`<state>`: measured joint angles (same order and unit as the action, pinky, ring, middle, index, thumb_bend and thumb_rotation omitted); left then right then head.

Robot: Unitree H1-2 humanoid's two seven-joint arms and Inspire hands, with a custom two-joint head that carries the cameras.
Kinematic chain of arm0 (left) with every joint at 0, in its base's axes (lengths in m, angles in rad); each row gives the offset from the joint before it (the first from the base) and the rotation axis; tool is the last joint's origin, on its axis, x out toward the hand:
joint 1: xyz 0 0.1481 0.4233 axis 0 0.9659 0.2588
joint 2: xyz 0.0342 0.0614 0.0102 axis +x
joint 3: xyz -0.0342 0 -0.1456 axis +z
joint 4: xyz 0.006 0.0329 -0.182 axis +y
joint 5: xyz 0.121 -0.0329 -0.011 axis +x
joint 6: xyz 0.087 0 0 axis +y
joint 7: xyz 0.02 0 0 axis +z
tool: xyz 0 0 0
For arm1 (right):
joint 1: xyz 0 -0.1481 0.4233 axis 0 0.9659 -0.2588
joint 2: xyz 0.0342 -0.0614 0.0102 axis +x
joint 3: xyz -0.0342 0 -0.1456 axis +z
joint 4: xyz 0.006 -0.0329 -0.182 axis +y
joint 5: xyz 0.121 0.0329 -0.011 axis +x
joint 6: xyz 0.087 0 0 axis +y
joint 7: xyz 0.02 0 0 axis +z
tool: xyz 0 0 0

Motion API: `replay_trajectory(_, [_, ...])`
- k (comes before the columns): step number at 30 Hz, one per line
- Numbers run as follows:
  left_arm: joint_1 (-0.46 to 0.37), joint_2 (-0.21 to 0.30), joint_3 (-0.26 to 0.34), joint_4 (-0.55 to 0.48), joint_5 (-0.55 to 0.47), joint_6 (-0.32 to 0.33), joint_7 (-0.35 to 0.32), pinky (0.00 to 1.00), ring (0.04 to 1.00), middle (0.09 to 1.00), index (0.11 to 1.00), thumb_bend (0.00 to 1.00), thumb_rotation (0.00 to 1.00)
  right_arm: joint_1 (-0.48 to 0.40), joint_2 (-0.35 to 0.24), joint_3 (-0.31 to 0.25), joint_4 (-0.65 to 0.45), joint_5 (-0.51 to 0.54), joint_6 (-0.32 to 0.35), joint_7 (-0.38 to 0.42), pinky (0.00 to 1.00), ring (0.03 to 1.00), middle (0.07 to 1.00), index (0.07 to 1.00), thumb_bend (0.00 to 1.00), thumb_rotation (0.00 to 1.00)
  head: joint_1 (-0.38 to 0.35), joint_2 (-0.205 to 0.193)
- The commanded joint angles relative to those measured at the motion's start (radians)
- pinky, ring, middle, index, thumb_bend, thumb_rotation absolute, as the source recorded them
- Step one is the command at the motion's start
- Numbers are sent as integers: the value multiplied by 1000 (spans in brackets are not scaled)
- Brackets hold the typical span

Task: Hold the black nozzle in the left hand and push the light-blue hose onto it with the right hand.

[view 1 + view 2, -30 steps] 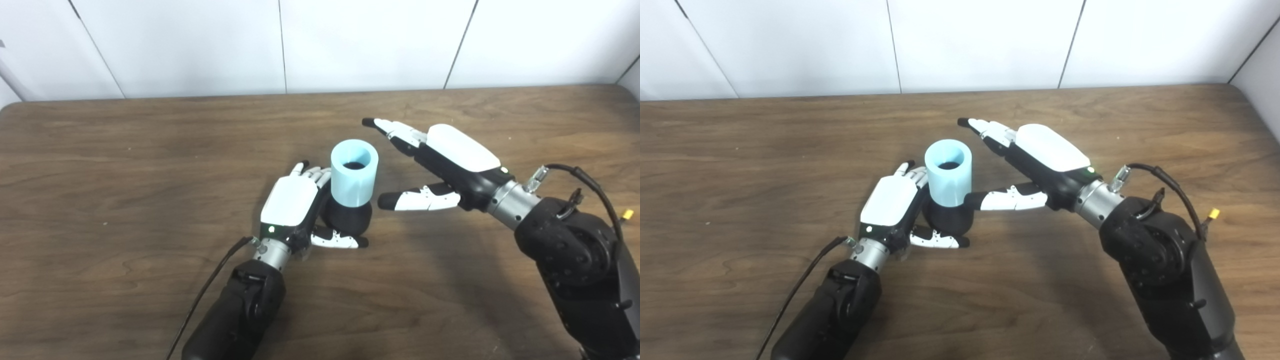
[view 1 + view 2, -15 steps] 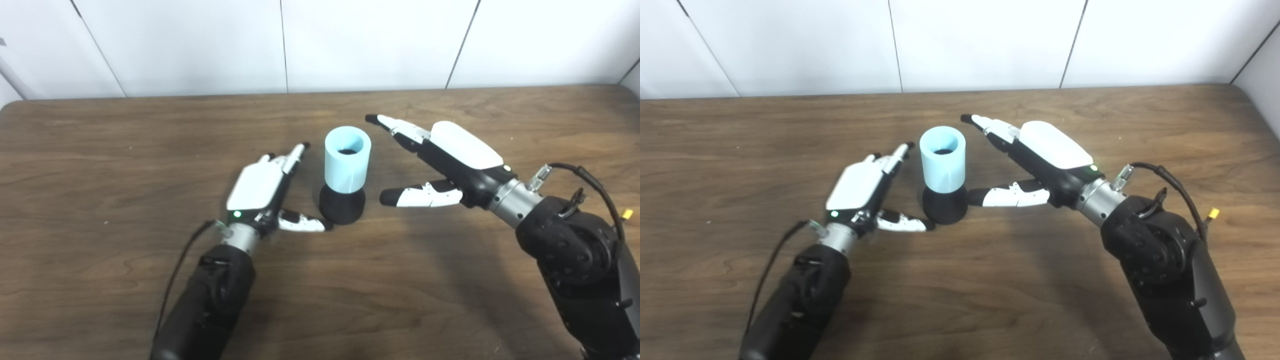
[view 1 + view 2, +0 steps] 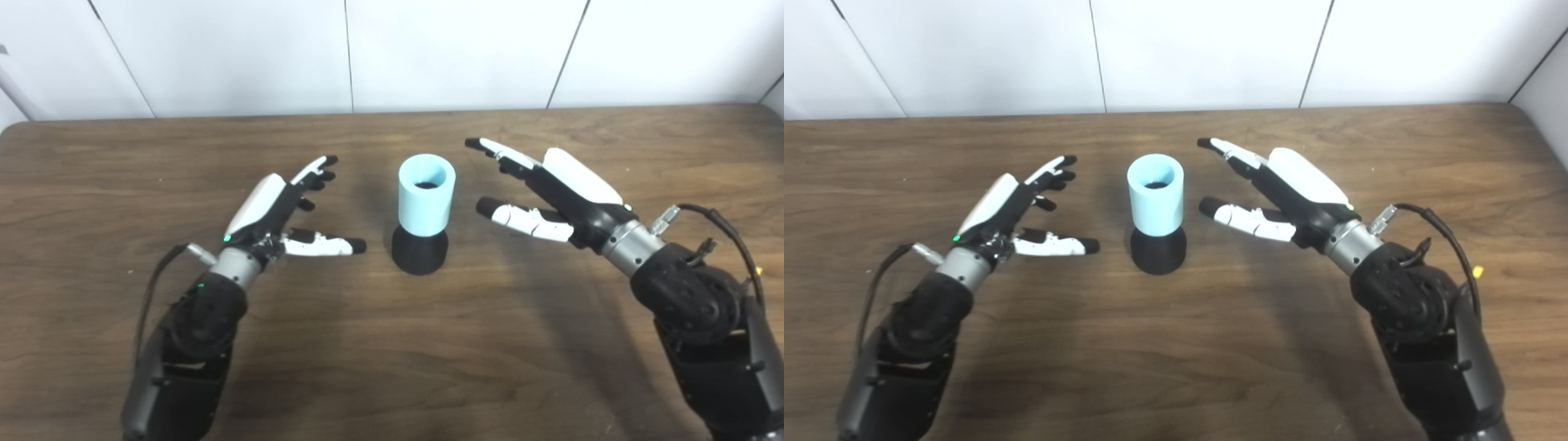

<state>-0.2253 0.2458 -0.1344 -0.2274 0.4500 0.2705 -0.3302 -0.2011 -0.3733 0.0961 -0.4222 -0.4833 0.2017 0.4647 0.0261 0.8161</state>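
The black nozzle (image 3: 419, 254) stands upright on the wooden table (image 3: 392, 343) near the middle. The light-blue hose (image 3: 426, 195), a short wide tube, sits on top of it with its dark bore facing up. My left hand (image 3: 278, 205) is open to the left of the pair, fingers spread, thumb pointing at the nozzle with a clear gap. My right hand (image 3: 551, 190) is open to the right, palm turned toward the hose and not touching it. Neither hand holds anything.
The table's far edge meets a white panelled wall (image 3: 392, 55). A small yellow connector (image 3: 1478, 271) sticks out from my right forearm. Cables run along both forearms.
My left hand let go of the nozzle, opened and drew back to the left. My right hand pulled slightly right and away. The nozzle with the hose now stands alone.
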Motion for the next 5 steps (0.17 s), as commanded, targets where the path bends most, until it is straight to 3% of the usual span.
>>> replay_trajectory(1, [-3, 8, 33, -41, -35, -21, 36, 757, 865, 876, 909, 1000, 373, -9, 9, -28, 10, 22, -4, -57, 832, 918, 936, 926, 405, 1000, 2, 0])
replay_trajectory(5, [41, -26, 100, -43, -93, -61, 114, 777, 838, 857, 865, 922, 382, 6, 57, -48, 62, 36, -5, -121, 825, 902, 925, 913, 426, 1000, -4, 0])
